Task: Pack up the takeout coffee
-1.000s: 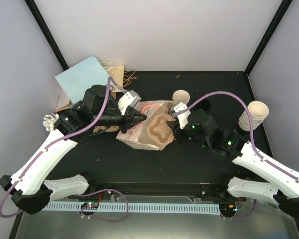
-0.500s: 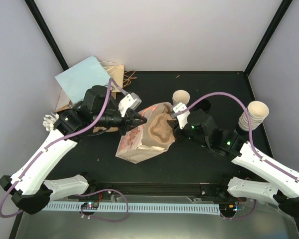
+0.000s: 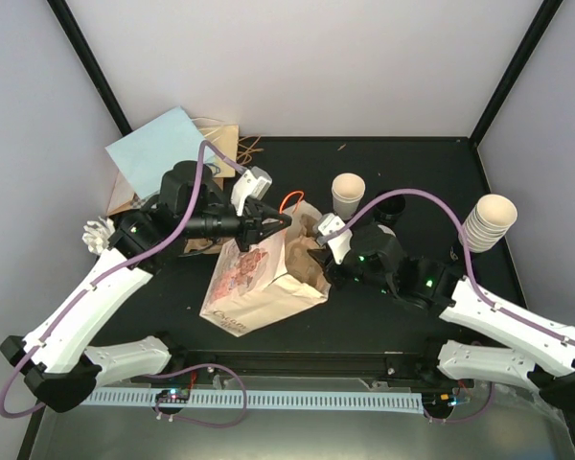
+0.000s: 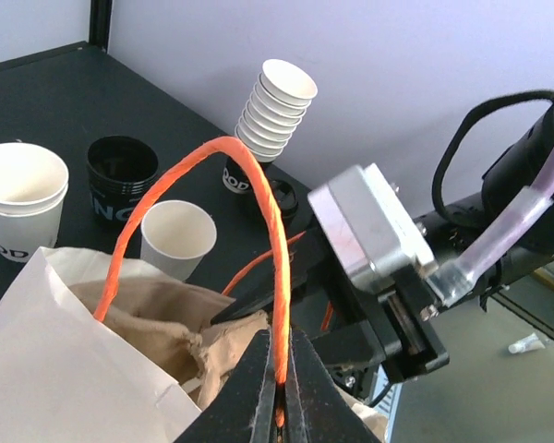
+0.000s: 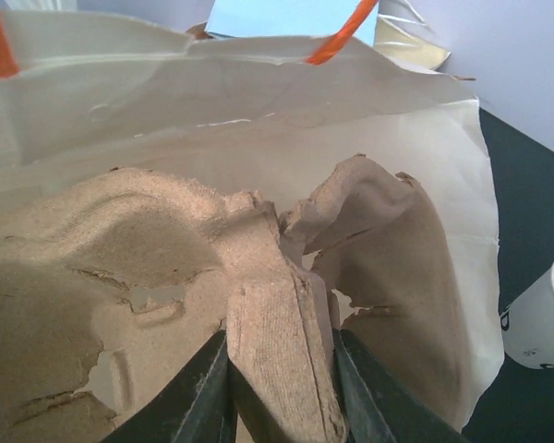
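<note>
cup (image 3: 348,195): cream paper, tapered, open-topped, stood upright on black surface (image 3: 412,163) just beyond bag (image 3: 249,283) | cup stack (image 3: 489,222) (nested) at right | walls pale, posts black | left jaws clenched on orange handle (image 4: 220,146) | right jaws clamped on pulp tray (image 5: 277,332)

1. The paper bag (image 3: 254,283) is cream, printed on its side with a reddish-pink figure and dark lettering.
2. The bag's handle (image 4: 258,185) is bright orange.
3. The pulp tray (image 5: 166,258) in the bag's mouth is plain dull brown.
4. The table (image 3: 412,163) under the bag is black.
5. The sheet (image 3: 158,149) behind and left of the bag is pale blue.
6. A paper cup (image 4: 18,198) beyond the bag is cream-white with dark lettering.
7. A black cup (image 4: 120,180) beside it carries white lettering.
8. The stack of cups (image 3: 484,225) right of the bag is cream.
9. The left arm (image 3: 86,297) and right arm (image 3: 503,321) are white with black joints; the cable (image 3: 412,192) is purple.
</note>
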